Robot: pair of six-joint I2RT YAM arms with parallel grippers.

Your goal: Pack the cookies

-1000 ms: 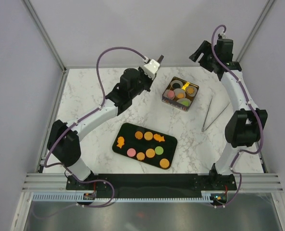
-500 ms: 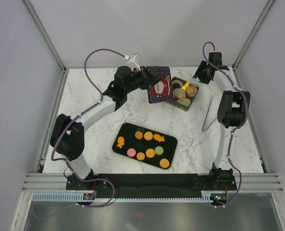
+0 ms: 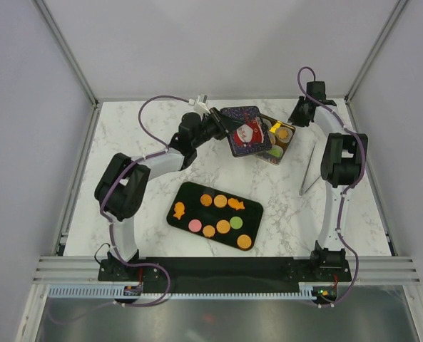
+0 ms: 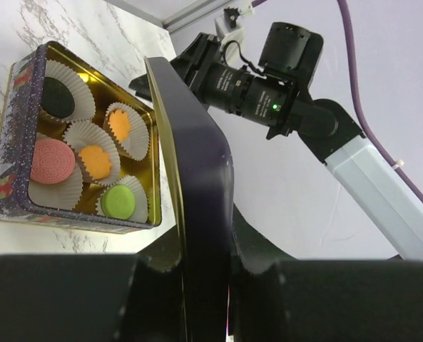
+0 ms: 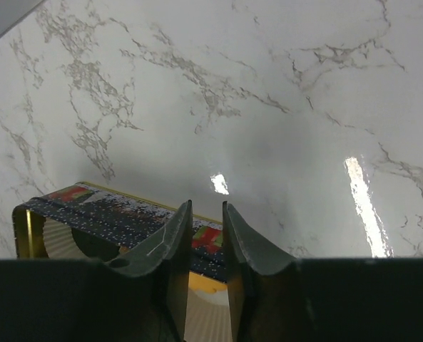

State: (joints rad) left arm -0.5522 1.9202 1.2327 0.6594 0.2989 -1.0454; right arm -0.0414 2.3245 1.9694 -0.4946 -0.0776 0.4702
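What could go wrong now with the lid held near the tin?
The lid hangs nearly level at the tin in the left pincer; it could catch the rim or the right pincer at the tin's wall. Several cookies lie on the black tray, so closing now leaves them unpacked.

The right pincer point(image 5: 205, 206) hangs over a white, grey-veined marble worktop point(image 5: 268, 85) with two bright glare patches. Its two dark fingers point(image 5: 177, 242) stand close together with a narrow gap between them. Through that gap shows the wall of a rectangular tin point(image 5: 104, 206), dark and glittery outside, gold inside. A pleated white paper cup point(image 5: 58, 239) sits inside the tin. Whether the fingers touch the tin is unclear.
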